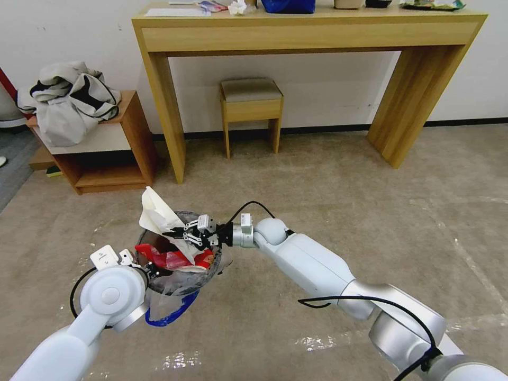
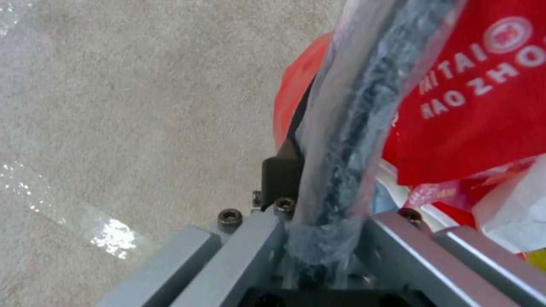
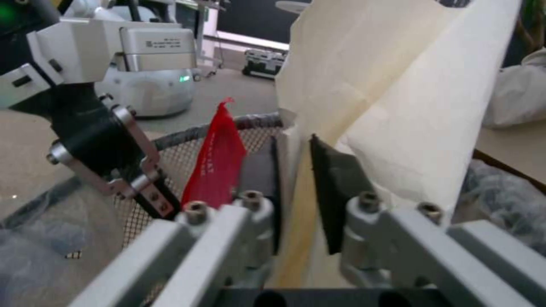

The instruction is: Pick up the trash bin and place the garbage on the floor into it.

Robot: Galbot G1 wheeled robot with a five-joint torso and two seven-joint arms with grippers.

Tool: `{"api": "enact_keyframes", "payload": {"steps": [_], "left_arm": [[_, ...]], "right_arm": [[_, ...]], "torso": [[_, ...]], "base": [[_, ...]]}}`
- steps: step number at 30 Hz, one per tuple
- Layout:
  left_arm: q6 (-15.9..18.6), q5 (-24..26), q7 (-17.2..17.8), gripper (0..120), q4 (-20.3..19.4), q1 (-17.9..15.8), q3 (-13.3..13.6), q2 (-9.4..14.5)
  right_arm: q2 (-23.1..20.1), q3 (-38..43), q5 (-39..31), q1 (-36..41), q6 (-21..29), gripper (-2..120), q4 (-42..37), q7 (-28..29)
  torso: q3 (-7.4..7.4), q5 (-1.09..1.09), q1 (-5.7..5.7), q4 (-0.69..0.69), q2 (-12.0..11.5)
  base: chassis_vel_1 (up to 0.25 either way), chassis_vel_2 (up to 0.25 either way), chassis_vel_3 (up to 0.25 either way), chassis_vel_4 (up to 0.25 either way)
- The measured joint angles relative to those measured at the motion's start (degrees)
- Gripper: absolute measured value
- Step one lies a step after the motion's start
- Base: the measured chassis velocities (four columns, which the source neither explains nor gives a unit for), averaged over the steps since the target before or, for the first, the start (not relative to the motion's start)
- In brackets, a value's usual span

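The trash bin (image 1: 182,275) is a dark mesh basket lined with a crinkly clear bag, and a blue drawstring loop (image 1: 170,316) hangs below it. It is lifted off the floor (image 1: 328,180). My left gripper (image 1: 150,269) (image 2: 330,162) is shut on the bin's bag-wrapped rim (image 2: 341,140). Red packets (image 1: 169,259) (image 2: 477,106) lie inside. My right gripper (image 1: 179,236) (image 3: 294,187) is over the bin's mouth, opening on a sheet of crumpled cream-white paper (image 1: 154,212) (image 3: 387,98) that stands up above the rim. In the right wrist view the left gripper (image 3: 139,187) shows on the mesh rim.
A wooden console table (image 1: 309,32) stands against the wall with a small stool (image 1: 250,108) under it. A low shelf (image 1: 106,153) with piled clothing (image 1: 71,103) is at the left. Open beige carpet with faded tape lines (image 1: 465,248) lies to the right.
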State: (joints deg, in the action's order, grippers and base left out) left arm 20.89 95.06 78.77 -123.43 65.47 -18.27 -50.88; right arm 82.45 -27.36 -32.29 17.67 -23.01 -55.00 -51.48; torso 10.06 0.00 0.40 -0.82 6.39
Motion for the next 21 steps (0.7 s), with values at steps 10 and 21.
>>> {"api": "enact_keyframes", "payload": {"steps": [10,21], "left_arm": [[-0.09,0.16,0.02,0,0.86,-0.82,-0.18,0.57],[-0.13,0.04,0.05,0,1.91,-1.22,-0.36,0.24]], "right_arm": [[-2.11,-1.86,-0.9,-1.89,-0.19,57,-1.56,0.79],[-3.4,-3.23,-2.26,-2.75,-0.12,97,-3.99,3.19]], "torso": [[0.0,0.0,0.0,0.0,0.0],[0.0,0.0,0.0,0.0,0.0]], "base": [[0.0,0.0,0.0,0.0],[0.0,0.0,0.0,0.0]]}}
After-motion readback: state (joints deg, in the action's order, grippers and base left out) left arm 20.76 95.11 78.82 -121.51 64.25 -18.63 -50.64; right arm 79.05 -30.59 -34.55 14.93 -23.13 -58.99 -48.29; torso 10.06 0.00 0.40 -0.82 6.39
